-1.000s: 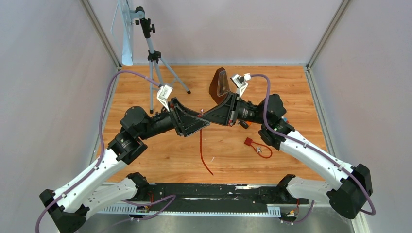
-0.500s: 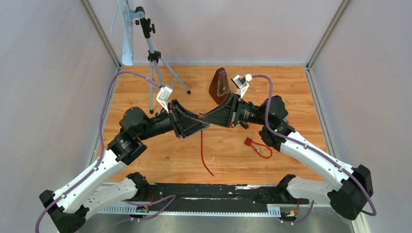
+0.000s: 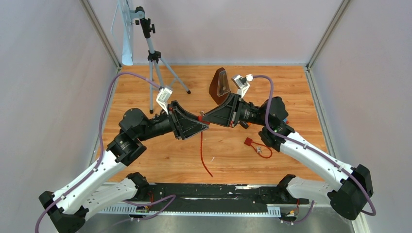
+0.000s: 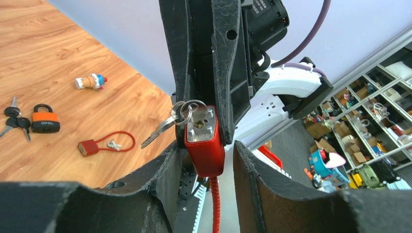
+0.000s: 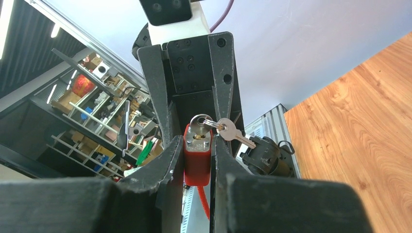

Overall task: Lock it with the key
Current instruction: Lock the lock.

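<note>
Two grippers meet in mid-air around one red cable lock [image 4: 204, 148]. Your right gripper [image 5: 197, 145] has its jaws narrow and pinched on the lock body, which sits squarely between them. Your left gripper [image 4: 208, 160] comes in from the opposite side with jaws a little wider. A sliver of gap shows at one finger, so I judge it not clamped. Over the last second the joined pair has barely moved, and I can't confirm any turn of the small silver key [image 4: 197, 115]. It sits in the lock's end face just past the right fingertips. The red cable [image 3: 202, 145] hangs below the jaws, and its far end seems loose in the air above the wooden table [image 3: 301, 92], so locking looks unfinished.
</note>
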You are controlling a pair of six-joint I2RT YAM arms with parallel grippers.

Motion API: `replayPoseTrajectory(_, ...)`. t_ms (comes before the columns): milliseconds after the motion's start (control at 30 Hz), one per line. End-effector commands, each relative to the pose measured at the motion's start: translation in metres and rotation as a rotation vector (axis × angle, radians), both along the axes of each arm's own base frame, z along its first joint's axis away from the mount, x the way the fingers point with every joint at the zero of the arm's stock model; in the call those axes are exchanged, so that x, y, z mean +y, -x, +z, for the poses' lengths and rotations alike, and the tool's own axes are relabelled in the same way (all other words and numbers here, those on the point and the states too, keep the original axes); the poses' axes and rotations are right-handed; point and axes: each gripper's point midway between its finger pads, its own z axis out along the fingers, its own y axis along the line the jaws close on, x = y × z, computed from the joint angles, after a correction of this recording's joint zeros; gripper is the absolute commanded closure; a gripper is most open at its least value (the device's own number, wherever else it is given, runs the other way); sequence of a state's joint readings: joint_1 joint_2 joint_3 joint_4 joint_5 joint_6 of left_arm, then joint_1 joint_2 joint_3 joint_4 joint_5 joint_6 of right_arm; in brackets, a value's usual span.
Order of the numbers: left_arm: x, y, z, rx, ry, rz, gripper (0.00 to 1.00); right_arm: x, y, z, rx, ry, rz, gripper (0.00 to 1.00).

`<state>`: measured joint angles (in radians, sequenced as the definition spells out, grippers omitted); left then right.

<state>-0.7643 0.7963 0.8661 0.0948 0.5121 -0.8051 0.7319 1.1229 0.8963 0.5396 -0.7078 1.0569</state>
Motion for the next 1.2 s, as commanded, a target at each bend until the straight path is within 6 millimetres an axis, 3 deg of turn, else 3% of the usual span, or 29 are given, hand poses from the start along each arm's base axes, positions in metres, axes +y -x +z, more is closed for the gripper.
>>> replayPoseTrajectory(0,0.004,0.019,0.014,-0.049,0.036,-0.066,0.51,-0.007,-0.010,0.017,-0.031,-0.068,-0.076,1.00)
replayPoseTrajectory(300,0.004,0.016,0.014,-0.042,0.035,-0.048,0.68,-0.006,-0.009,0.012,-0.050,-0.050,-0.068,1.00)
replayPoseTrajectory(367,0.004,0.015,0.015,-0.043,0.037,-0.044,0.66,-0.005,-0.009,0.008,-0.054,-0.037,-0.067,1.00)
replayPoseTrajectory(400,0.004,0.015,0.015,-0.042,0.036,-0.042,0.58,-0.005,-0.009,0.006,-0.057,-0.032,-0.069,1.00)
replayPoseTrajectory(467,0.005,0.015,0.015,-0.044,0.036,-0.042,0.52,-0.004,-0.010,0.003,-0.060,-0.024,-0.072,1.00)
replayPoseTrajectory(533,0.005,0.014,0.015,-0.044,0.036,-0.039,0.50,-0.004,-0.010,0.000,-0.058,-0.021,-0.071,1.00)
replayPoseTrajectory(800,0.006,0.012,0.015,-0.034,0.034,-0.032,0.66,-0.004,-0.006,0.000,-0.089,-0.023,-0.052,1.00)
replayPoseTrajectory(1000,0.008,0.008,0.014,-0.022,0.034,-0.020,0.51,-0.003,-0.003,-0.007,-0.107,-0.005,-0.036,1.00)
replayPoseTrajectory(1167,0.011,0.005,0.013,-0.012,0.038,-0.013,0.58,-0.004,-0.001,-0.009,-0.120,0.000,-0.025,1.00)
